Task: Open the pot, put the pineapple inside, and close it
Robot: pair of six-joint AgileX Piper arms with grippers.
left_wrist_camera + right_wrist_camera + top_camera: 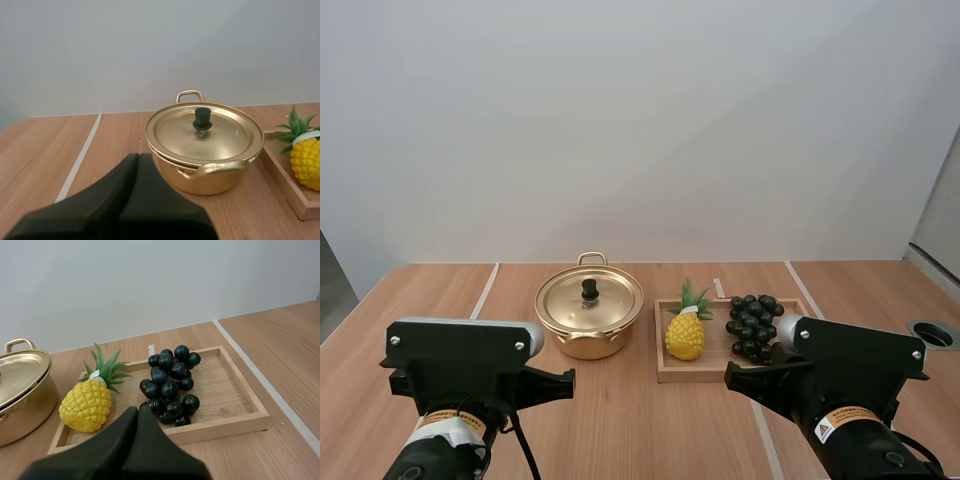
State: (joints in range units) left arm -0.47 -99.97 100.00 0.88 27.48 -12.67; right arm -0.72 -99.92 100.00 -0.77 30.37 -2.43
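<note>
High view: gold pot point(590, 318) at frame centre on the wooden surface point(620, 430), lid point(590, 300) seated, black knob point(590, 290) on top. Just right of it, a wooden tray point(695, 376); pineapple point(685, 335) at its left end, dark grapes point(753, 327) at its right end. Both arms sit at the lower corners, apart from the pot. Left wrist view: left pincer point(138, 157) clenched on nothing, fingers one dark wedge, aimed at the pot; bare surface between them. Right wrist view: right pincer point(138, 410) clenched, empty, before the tray's near rim, between pineapple and grapes. Pot stands just beside the tray's pineapple end.
</note>
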